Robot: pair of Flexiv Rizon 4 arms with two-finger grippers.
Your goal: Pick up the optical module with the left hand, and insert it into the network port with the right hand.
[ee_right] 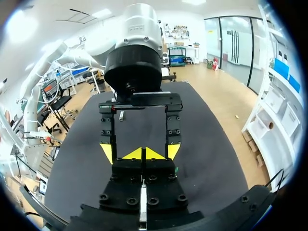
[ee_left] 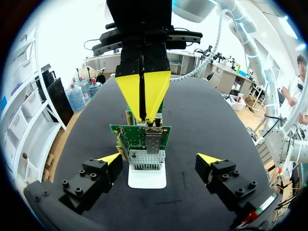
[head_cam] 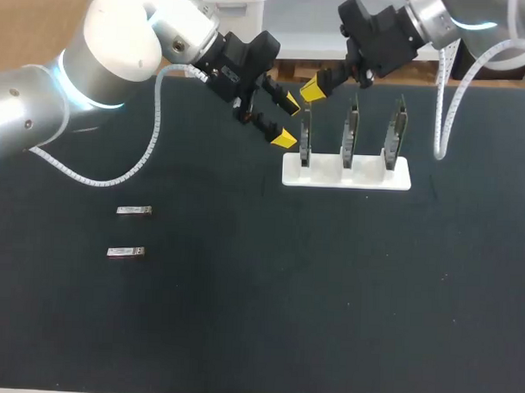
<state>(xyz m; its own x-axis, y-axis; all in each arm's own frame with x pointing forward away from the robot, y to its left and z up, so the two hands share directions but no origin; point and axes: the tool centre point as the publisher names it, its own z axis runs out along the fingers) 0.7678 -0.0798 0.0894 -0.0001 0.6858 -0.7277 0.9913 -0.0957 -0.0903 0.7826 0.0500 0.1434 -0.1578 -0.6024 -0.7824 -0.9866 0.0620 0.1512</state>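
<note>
- My left gripper (head_cam: 288, 120) hangs just left of the white stand (head_cam: 345, 175), above the table (head_cam: 284, 318). Its fingers are spread wide and hold nothing.
- In the left wrist view, the stand and its boards sit ahead of those open fingers, in line with the gap and not touched by either tip.
- My right gripper (head_cam: 314, 89) is over the left end of the stand, above the leftmost board (head_cam: 305, 138). Its two yellow tips are pressed together with only a thin seam between them.
- The silver module (ee_left: 154, 139) stands upright in the metal port (ee_left: 147, 160) at the top edge of that board, directly under the right gripper's tips.
- The tips meet at the module's upper end. I cannot tell whether they pinch it or only bear on it, nor how deep it sits.
- The stand carries three upright boards in a row. The middle board (head_cam: 351, 135) and the right board (head_cam: 396, 132) stand apart from both grippers.
- Two loose modules lie flat on the table's left side, well apart from the stand and both grippers: one (head_cam: 134, 210) just above the other (head_cam: 126, 253).
</note>
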